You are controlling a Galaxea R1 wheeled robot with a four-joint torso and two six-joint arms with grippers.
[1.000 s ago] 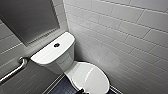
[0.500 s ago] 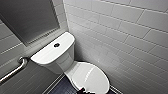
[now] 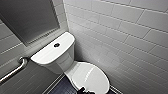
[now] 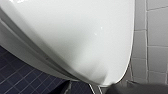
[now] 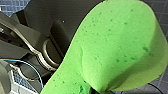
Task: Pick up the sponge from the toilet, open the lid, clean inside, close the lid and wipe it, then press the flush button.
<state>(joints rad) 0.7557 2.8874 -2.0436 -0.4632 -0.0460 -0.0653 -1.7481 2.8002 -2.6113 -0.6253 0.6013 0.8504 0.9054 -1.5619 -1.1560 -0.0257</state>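
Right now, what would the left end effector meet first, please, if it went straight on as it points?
Most likely the closed lid: its white top lies close ahead in the left wrist view, though the depth is unclear.

flush button [image 3: 56, 45] on tank [image 3: 53, 56] | lid [image 3: 91, 77] down, before tank

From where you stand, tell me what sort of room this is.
Most likely a bathroom: a white toilet with its lid down, a tiled wall, and a metal grab bar beside the tank.
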